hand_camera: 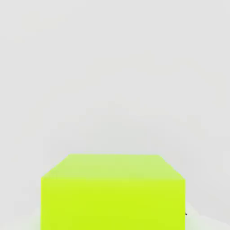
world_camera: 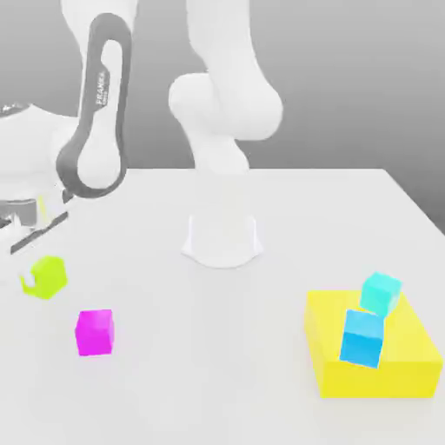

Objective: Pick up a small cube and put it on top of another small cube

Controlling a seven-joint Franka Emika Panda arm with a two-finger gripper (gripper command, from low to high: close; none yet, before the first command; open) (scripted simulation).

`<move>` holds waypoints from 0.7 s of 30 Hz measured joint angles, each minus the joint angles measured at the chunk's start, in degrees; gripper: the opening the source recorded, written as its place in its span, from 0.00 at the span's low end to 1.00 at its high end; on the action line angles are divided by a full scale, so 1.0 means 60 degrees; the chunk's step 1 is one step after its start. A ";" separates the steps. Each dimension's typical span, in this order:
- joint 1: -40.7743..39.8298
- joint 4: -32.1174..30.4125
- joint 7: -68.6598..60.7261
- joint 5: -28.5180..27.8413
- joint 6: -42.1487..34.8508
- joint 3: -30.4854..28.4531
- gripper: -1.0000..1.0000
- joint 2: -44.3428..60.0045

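The small cube (world_camera: 49, 273) is lime yellow-green and is held tilted above the white table at the exterior view's left. My gripper (world_camera: 35, 280) comes down onto it from the arm's hand above, with its fingers shut on the cube's sides. In the hand view the same small cube (hand_camera: 112, 193) looms large and close. The other small cube (world_camera: 94, 332), magenta-pink, sits on the table a short way nearer the camera and slightly to the right of the lime one, apart from it.
A large flat yellow block (world_camera: 408, 356) lies at the exterior view's right, carrying a cyan cube (world_camera: 381, 293) and a blue cube (world_camera: 361, 337). The arm's white base (world_camera: 222, 239) stands mid-table behind. The table's edge runs along the right.
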 joint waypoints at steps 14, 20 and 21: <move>0.0674 -0.0428 0.7203 -0.0411 -0.1253 0.1624 0.00 -0.1701; 0.0617 -0.0430 0.8293 -0.0727 -0.0248 0.1893 0.00 -0.0658; 0.0614 -0.0426 0.8308 -0.0737 0.0040 0.1901 0.00 -0.0367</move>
